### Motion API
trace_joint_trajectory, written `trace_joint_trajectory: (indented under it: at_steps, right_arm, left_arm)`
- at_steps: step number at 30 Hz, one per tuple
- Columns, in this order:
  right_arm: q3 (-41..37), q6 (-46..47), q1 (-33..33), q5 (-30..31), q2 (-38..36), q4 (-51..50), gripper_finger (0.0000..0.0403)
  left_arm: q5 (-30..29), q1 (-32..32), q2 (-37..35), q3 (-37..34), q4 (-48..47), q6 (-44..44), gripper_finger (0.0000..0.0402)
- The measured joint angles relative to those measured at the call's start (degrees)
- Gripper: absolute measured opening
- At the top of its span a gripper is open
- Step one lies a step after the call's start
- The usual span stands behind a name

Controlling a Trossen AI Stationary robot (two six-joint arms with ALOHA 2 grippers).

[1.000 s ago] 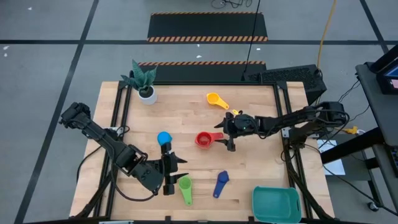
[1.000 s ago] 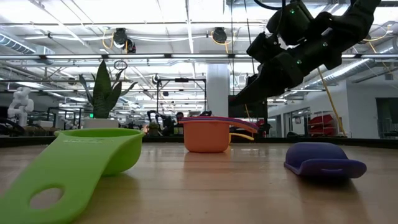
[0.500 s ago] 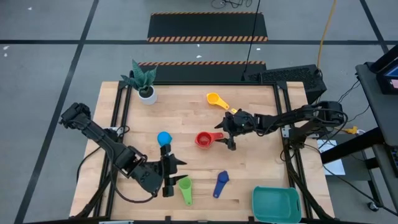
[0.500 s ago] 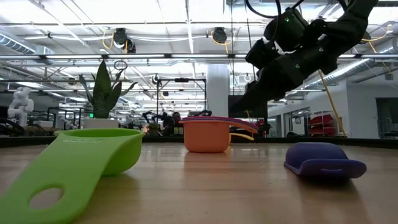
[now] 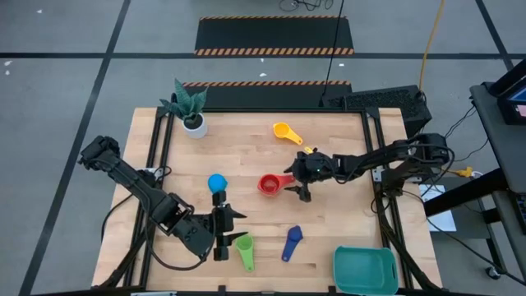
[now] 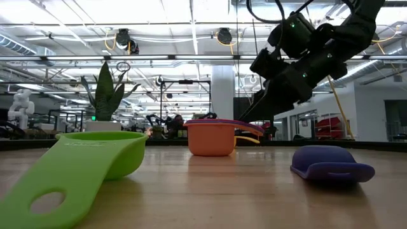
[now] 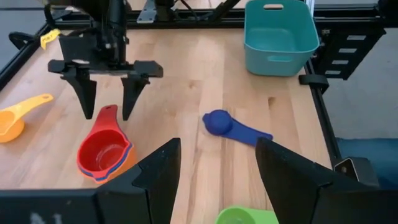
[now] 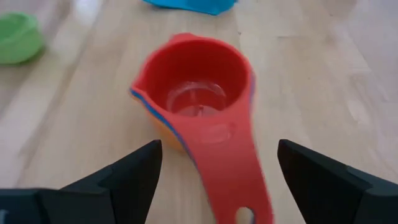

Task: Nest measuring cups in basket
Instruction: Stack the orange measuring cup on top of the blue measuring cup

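Pale wooden tabletop [image 5: 246, 156] on a dark frame, grey floor with hazard-striped mats behind it, and a workshop hall beyond in the low view. At the far left corner stands a potted plant [image 5: 191, 107]. My right gripper [image 5: 300, 182] hangs above the middle of the table with both fingers spread wide, straddling the handle of the red measuring cup [image 5: 269, 183] without touching it; nothing is held. That red cup sits nested in other cups, orange and blue rims showing beneath it in my right wrist view [image 8: 199, 93]. My left gripper [image 5: 220, 230] is high over the near left part of the table, fingers parted and empty, between the light blue cup [image 5: 217, 182] and the green cup [image 5: 244, 246], the latter well below the fingertips. A yellow cup [image 5: 284, 131] lies alone toward the far edge. A dark blue cup [image 5: 291, 242] lies mouth down near the front. At the near right corner rests the teal basket [image 5: 364, 270], with no cups visible in it
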Motion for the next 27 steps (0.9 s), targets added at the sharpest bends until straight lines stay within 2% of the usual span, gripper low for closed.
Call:
trace_joint_trajectory:
  at_steps: [15,27]
  right_arm:
    - [-0.02,-0.21,0.74,0.31,1.35,-2.93,0.0309]
    - [-0.02,-1.46,0.75,-1.36,1.86,-3.66,0.0201]
  left_arm:
    - [0.34,1.67,0.00,0.00,0.14,2.65,0.0212]
    - [0.57,1.79,0.00,0.00,0.01,2.88,0.0212]
